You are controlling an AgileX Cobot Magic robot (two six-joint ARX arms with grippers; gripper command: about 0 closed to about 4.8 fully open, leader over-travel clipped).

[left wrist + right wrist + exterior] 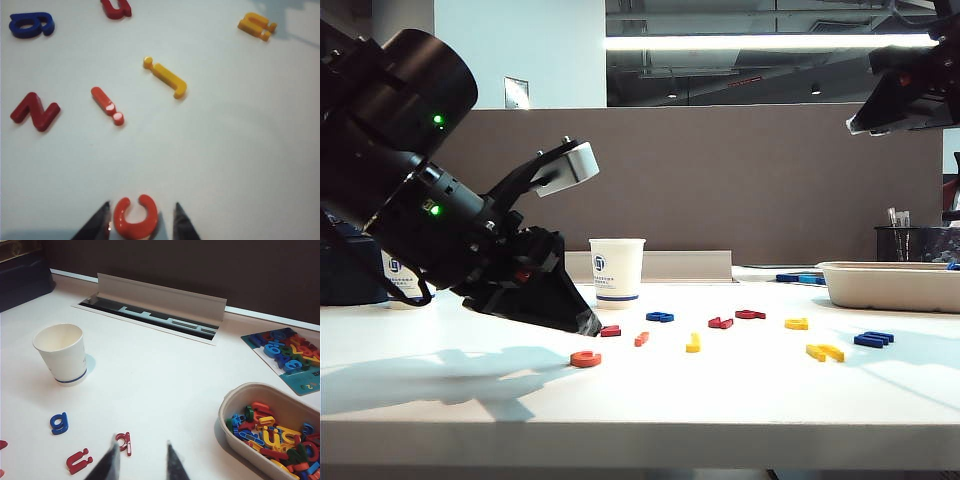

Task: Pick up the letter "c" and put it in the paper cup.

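Note:
The letter "c" point(135, 219), a small orange-red piece, lies flat on the white table point(240, 150) between the two dark fingertips of my left gripper point(141, 216). The jaws are open; one tip stands close beside the letter, the other a little apart. In the exterior view the letter "c" point(586, 358) sits just in front of my left gripper point(583, 322), which is low over the table. The paper cup point(617, 270) stands upright behind it, and the right wrist view shows the paper cup point(61, 352) empty. My right gripper point(142, 454) hangs open, high at the right point(900, 105).
Loose letters lie around: a red z point(35, 111), an orange-red bar point(106, 104), a yellow j point(167, 77), a blue g point(59, 423). A beige tray point(235, 405) full of letters stands at the right. A second cup point(405, 283) shows behind the left arm.

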